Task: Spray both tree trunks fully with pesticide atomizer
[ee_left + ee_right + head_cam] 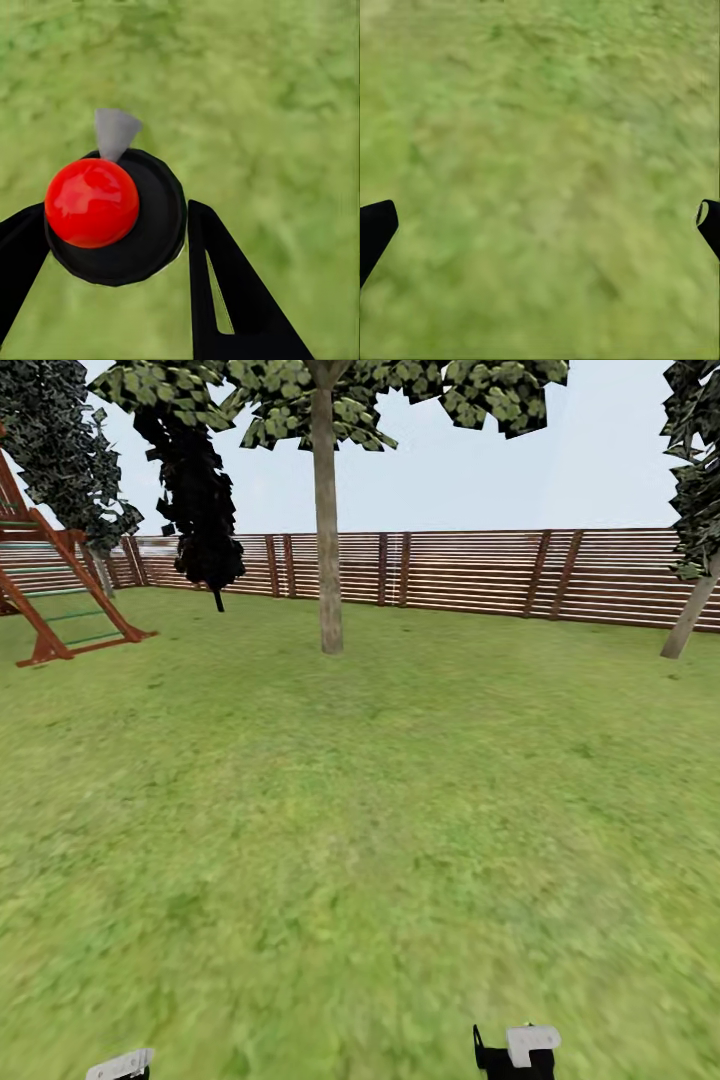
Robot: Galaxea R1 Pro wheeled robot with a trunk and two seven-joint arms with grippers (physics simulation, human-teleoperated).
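Facing a tree trunk (326,550) straight ahead across the lawn (360,810), well apart, with a second leaning trunk (690,615) at far right before the slat fence (480,570). Left gripper (112,232) clamped around the atomizer (112,214), red cap up, between both fingers. Right gripper (540,225) spread wide, holding nothing, over grass. Climbing frame (50,580) at far left.

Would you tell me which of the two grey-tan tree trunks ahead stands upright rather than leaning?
The centre trunk before the fence stands upright; the trunk at the right edge slants sharply.
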